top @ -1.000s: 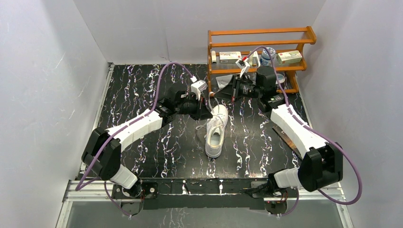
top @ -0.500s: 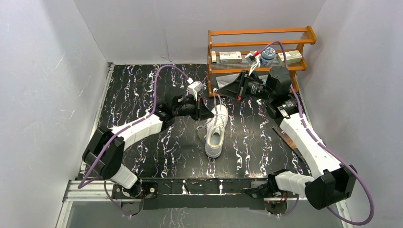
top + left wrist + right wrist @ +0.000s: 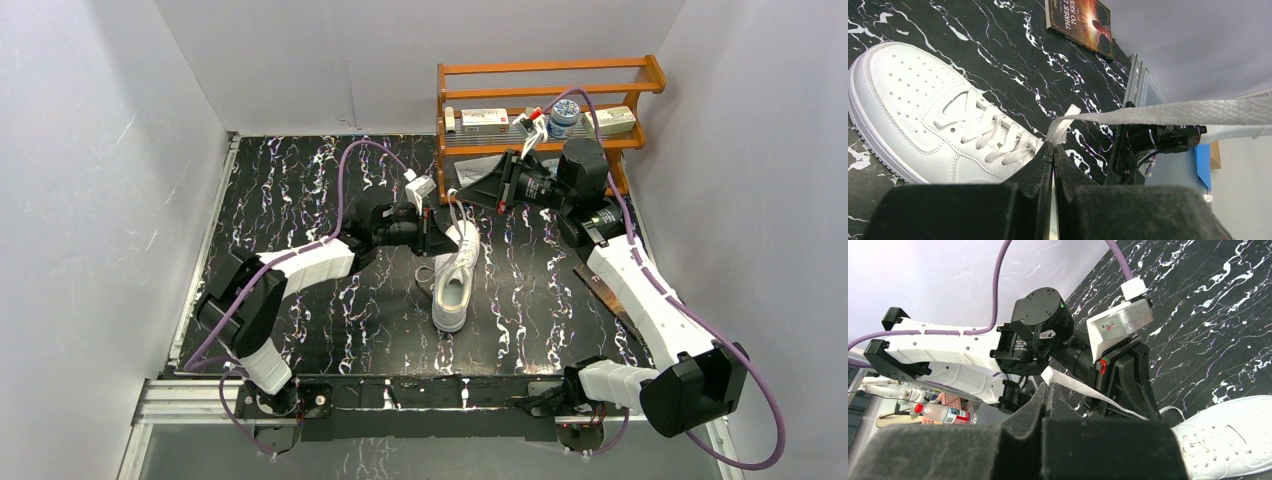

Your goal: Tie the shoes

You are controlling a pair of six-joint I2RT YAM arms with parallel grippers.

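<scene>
Drawing the laces point(image 3: 1083, 390) taut: within a second my right gripper point(image 3: 462, 190) has swung toward the shelf point(image 3: 545, 70) at 1 o'clock, and my left gripper point(image 3: 437, 238) has moved nearer the sneaker point(image 3: 453, 285) — mid-table, toe at 12 — each pinching one lace; a cinching pull, I judge.

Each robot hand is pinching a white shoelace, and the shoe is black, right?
Not quite: the shoe is white, not black, as the left wrist view shows. The rest holds: the left gripper and the right gripper each pinch a white lace.
</scene>
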